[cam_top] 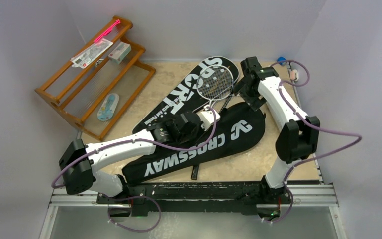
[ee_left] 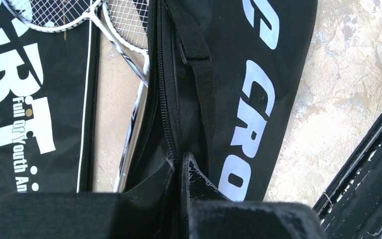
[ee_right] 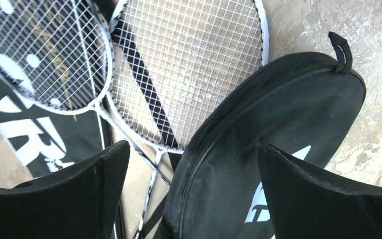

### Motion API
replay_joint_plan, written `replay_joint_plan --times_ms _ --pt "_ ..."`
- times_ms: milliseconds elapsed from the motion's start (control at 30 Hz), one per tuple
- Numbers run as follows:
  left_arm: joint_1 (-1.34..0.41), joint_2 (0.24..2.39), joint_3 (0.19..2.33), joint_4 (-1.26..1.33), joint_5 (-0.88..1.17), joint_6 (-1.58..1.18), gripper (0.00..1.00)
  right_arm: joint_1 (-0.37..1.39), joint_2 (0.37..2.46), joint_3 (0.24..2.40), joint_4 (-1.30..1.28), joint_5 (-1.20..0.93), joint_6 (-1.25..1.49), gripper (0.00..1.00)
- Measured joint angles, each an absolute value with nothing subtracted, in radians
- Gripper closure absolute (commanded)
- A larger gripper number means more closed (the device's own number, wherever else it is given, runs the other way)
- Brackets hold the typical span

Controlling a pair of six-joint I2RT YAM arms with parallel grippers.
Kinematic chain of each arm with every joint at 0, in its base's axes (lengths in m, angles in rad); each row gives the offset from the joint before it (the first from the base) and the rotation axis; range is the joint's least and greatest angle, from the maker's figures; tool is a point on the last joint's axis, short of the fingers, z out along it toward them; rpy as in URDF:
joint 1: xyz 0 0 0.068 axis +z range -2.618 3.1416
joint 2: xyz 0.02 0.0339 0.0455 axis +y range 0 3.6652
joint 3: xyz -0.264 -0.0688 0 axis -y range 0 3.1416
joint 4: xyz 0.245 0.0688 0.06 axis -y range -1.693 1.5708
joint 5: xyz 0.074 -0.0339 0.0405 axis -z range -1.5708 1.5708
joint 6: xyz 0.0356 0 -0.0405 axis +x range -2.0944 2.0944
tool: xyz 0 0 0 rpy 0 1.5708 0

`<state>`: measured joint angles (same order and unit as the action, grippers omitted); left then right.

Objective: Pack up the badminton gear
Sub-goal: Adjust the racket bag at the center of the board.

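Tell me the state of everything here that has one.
CROSSWAY cover, lying flat, zip edge pinched.
Left pincer, shut on that edge.
Right pincer, open, empty.
Rackets, both uncovered, not yet packed.
SPORT cover, lying flat, a racket head on it.

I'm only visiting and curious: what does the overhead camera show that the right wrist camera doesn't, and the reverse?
Only overhead: the wooden rack, the whole CROSSWAY cover, and the left gripper at its edge. Closer up in right wrist: the small loop at that cover's tip, and the right gripper standing open. Both: two overlapping rackets, the SPORT cover, the CROSSWAY cover's head.
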<state>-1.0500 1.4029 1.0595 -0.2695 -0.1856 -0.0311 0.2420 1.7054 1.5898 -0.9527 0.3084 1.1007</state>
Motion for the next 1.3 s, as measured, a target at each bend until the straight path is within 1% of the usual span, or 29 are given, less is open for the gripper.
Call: replay_joint_plan --times_ms 33,100,133,300,400,433,467,500,533,567,600,633,700,767,900,1133,1233,1300 --pt "-1.05 1.402 1.06 -0.27 -0.186 -0.031 1.0 0.242 1.728 1.602 -0.958 0.31 1.103 0.06" --pt "-1.051 1.402 1.06 -0.27 -0.186 -0.031 1.0 0.242 1.783 1.638 -0.979 0.313 1.108 0.18" --pt "-1.052 1.402 1.06 -0.27 -0.186 -0.03 1.0 0.242 1.801 1.649 -0.986 0.312 1.106 0.26" --pt "-1.052 1.402 1.06 -0.272 -0.191 -0.024 1.0 0.242 1.845 1.661 -1.005 0.294 1.086 0.76" --pt "-1.054 1.402 1.06 -0.271 -0.19 -0.021 1.0 0.242 1.781 1.594 -0.966 0.279 1.073 0.97" --pt "-1.055 1.4 1.06 -0.273 -0.19 -0.021 0.98 0.242 1.745 1.565 -0.949 0.279 1.075 1.0" --pt "-1.055 1.397 1.06 -0.274 -0.189 -0.021 0.96 0.242 1.706 1.536 -0.93 0.279 1.078 1.0" --pt "-1.055 1.393 1.06 -0.274 -0.189 -0.021 0.9 0.242 1.674 1.516 -0.916 0.276 1.08 1.0" --pt "-1.058 1.386 1.06 -0.271 -0.189 -0.02 0.82 0.24 1.628 1.491 -0.893 0.272 1.082 1.0" --pt "-1.061 1.381 1.06 -0.27 -0.189 -0.018 0.72 0.239 1.59 1.477 -0.876 0.27 1.082 1.0" --pt "-1.062 1.373 1.06 -0.27 -0.189 -0.014 0.59 0.239 1.557 1.468 -0.864 0.269 1.081 1.0" --pt "-1.063 1.362 1.06 -0.271 -0.19 -0.013 0.5 0.239 1.528 1.464 -0.852 0.268 1.08 1.0" --pt "-1.062 1.343 1.06 -0.271 -0.191 -0.006 0.38 0.24 1.484 1.464 -0.834 0.262 1.073 1.0" --pt "-1.061 1.318 1.06 -0.271 -0.192 -0.008 0.3 0.239 1.447 1.455 -0.807 0.25 1.056 1.0" --pt "-1.061 1.241 1.045 -0.265 -0.192 -0.006 0.23 0.239 1.349 1.361 -0.697 0.211 0.987 1.0" --pt "-1.051 1.213 1.041 -0.256 -0.191 -0.002 0.2 0.228 0.981 0.904 -0.286 0.066 0.825 1.0" --pt "-1.032 1.213 1.041 -0.255 -0.181 -0.007 0.22 0.229 0.885 0.802 -0.193 0.026 0.799 1.0" --pt "-1.021 1.213 1.041 -0.255 -0.17 -0.011 0.3 0.229 0.856 0.768 -0.157 0.007 0.783 1.0"
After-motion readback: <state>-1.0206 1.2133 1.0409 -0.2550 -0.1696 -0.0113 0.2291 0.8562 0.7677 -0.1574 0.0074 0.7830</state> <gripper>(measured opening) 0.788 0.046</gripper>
